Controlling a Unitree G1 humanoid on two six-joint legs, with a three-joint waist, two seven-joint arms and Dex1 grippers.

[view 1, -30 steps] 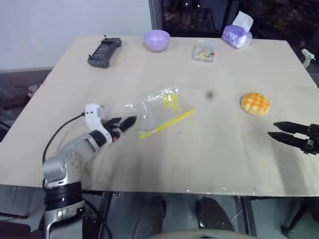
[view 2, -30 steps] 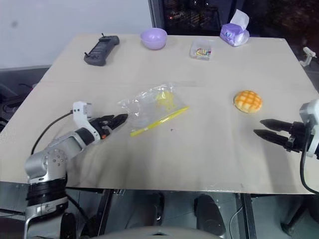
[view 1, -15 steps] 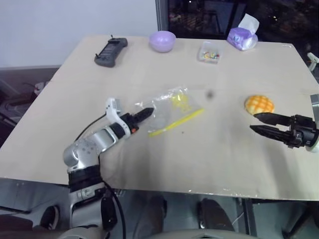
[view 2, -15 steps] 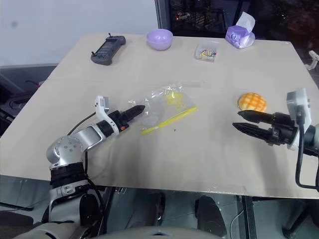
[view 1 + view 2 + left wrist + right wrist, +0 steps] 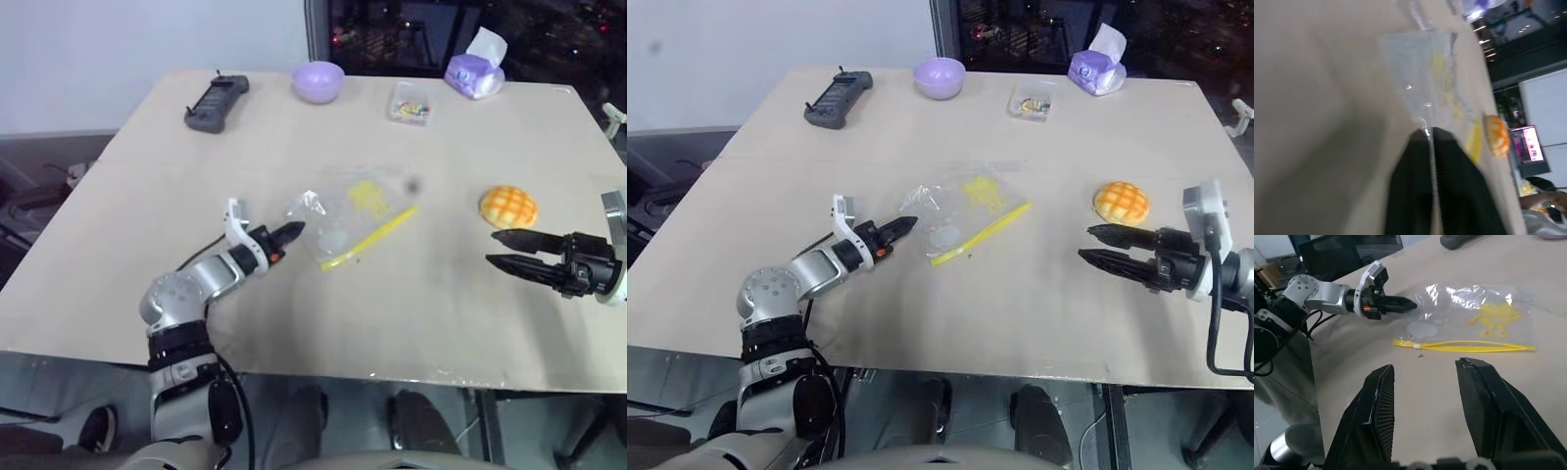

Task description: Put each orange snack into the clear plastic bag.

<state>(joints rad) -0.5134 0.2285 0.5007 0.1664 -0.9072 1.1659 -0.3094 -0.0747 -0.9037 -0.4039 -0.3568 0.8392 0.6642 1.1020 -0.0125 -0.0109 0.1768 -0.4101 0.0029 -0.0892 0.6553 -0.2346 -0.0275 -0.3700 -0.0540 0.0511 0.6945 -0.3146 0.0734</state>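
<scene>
Left hand now pinched on shifted clear plastic bag

Colour rundown: the table is a pale beige, pretty plain. The clear plastic bag is see-through with a bright yellow zip strip along its near edge and a yellow print inside. On the right, the orange snack is golden-orange with a criss-cross grid on top. Along the far edge: a dark grey remote, a lilac bowl, a clear box of multicoloured bits, and a purple tissue pack with white tissue poking out. Both the left gripper and the right gripper have black fingers.
</scene>
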